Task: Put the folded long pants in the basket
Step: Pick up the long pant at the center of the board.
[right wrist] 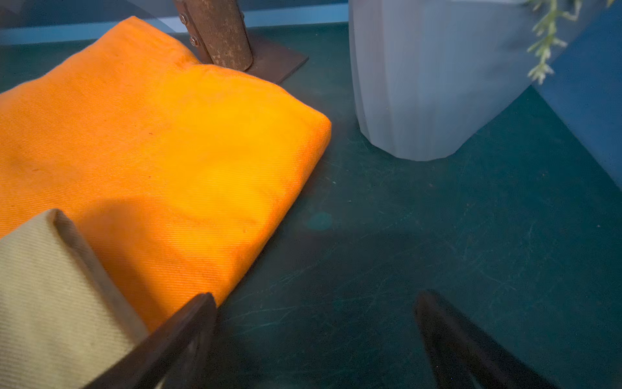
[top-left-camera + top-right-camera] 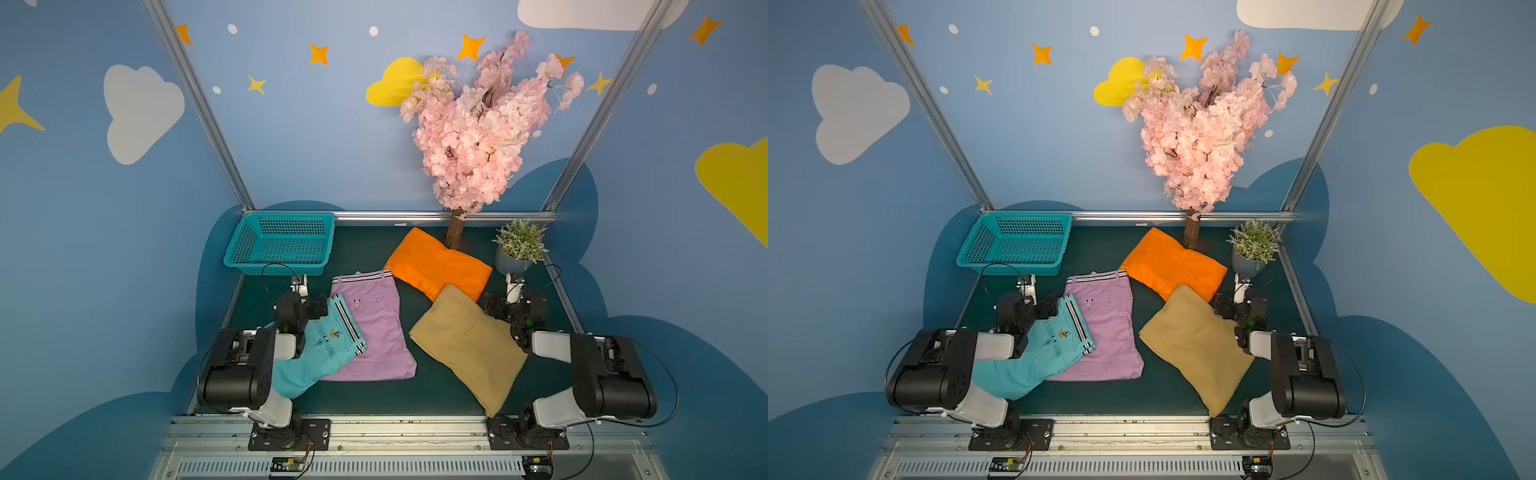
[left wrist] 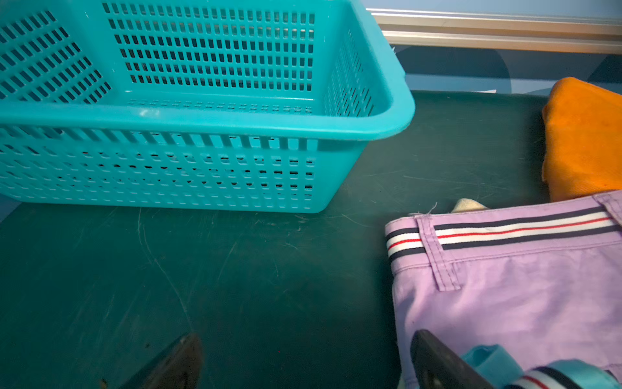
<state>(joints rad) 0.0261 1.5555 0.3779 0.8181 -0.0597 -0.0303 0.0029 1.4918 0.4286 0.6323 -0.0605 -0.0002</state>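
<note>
Left gripper (image 3: 307, 335) and right gripper (image 1: 316, 295): both spread wide, holding nothing.
All 4 folded pants lie on the green mat (image 2: 415, 386), outside the basket (image 2: 244, 245) in the far left corner. The teal pants (image 2: 316, 357) overlap the lilac pants (image 2: 374, 328), and the tan pants (image 2: 465, 345) overlap the orange pants (image 2: 436, 266). The left gripper sits low between basket and lilac waistband. The right gripper sits just beside the orange edge, near the grey pot (image 1: 420, 84).
</note>
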